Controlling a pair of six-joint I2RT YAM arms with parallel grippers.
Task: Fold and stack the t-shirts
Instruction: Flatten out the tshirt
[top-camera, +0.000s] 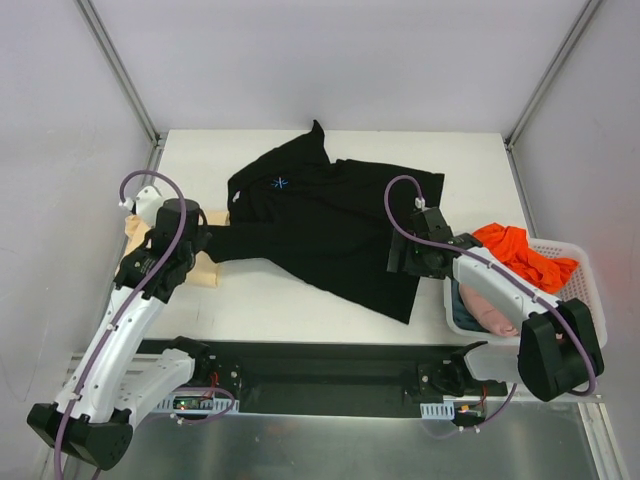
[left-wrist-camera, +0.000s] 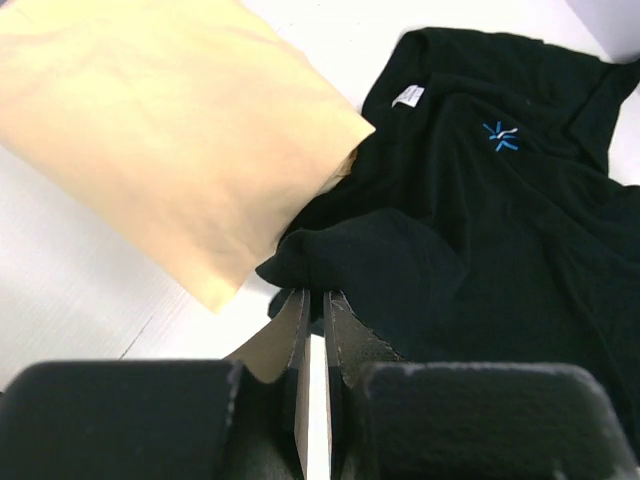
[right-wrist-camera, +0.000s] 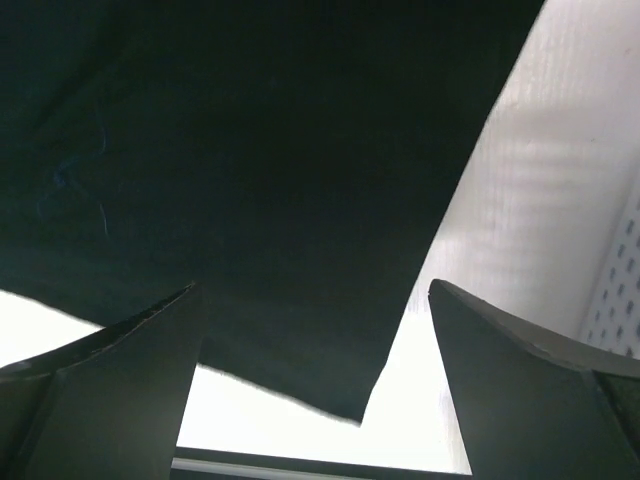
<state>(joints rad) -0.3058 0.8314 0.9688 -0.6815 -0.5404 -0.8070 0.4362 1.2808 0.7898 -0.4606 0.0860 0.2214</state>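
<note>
A large black t-shirt (top-camera: 340, 215) with a small blue chest mark (top-camera: 280, 183) lies spread across the table's middle. Its left sleeve stretches to my left gripper (top-camera: 207, 240), which is shut on the sleeve's folded edge (left-wrist-camera: 316, 296). A folded pale tan t-shirt (left-wrist-camera: 170, 130) lies just left of that sleeve, partly under my left arm (top-camera: 205, 272). My right gripper (top-camera: 398, 258) hovers open over the black shirt's lower right part. In the right wrist view its jaws (right-wrist-camera: 315, 290) stand wide apart above the hem corner (right-wrist-camera: 360, 410) with nothing held.
A white mesh basket (top-camera: 585, 275) stands at the right table edge, holding an orange t-shirt (top-camera: 520, 255) and a pink t-shirt (top-camera: 490, 310). Its wall (right-wrist-camera: 622, 270) shows close beside my right gripper. Metal frame posts rise at the back corners.
</note>
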